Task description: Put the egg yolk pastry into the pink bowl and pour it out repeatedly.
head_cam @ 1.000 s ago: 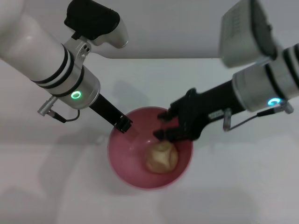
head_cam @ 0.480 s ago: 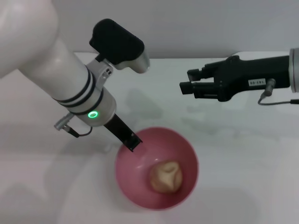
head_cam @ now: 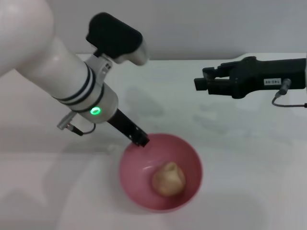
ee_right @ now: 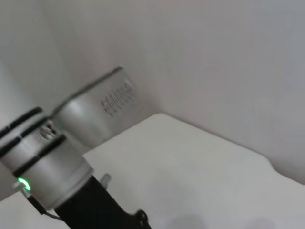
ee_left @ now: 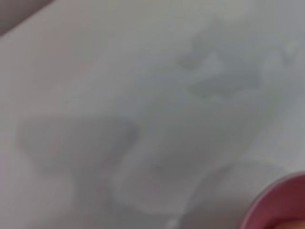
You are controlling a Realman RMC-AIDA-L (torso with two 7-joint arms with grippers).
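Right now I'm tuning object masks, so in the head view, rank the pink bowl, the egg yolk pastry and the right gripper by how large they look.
1. pink bowl, clearly the largest.
2. right gripper: it sits higher, nearer the camera, so its rank is unsure.
3. egg yolk pastry, smallest, lying inside the bowl.

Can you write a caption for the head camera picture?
Pastry sits in pink bowl; left gripper at its rim, right gripper away.

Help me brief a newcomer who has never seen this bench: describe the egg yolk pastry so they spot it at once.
Start at the white table and find the pink bowl near its front, with the left gripper at the bowl's far rim. The egg yolk pastry lies inside it: a small, pale tan, matte lump, the only thing in the glossy bowl.
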